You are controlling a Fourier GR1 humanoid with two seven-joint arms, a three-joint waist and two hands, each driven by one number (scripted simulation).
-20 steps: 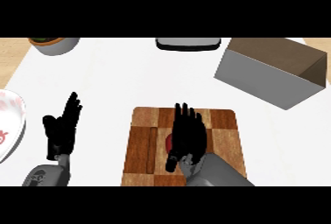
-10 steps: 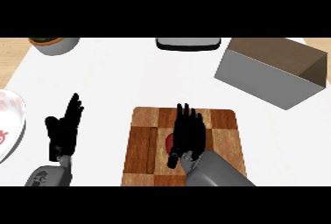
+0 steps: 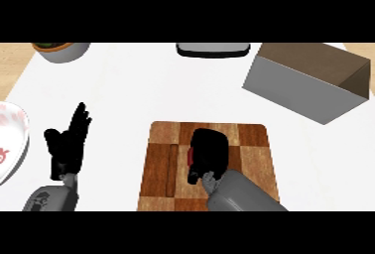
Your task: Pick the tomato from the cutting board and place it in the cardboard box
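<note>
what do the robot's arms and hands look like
Both hands are black, with slim fingers and a thumb: the left hand and the right hand. Each sits on a smooth, rounded grey forearm. No cables show, but the left forearm has a dark marking.

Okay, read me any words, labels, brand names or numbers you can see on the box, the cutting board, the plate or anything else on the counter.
No readable text anywhere.
Cardboard box: plain sides, no print.
Cutting board: bare wood, no label.
Plate at the left edge: red markings only, a pattern and not letters.
Bowl and the dark item at the far edge: no writing shows.
</note>
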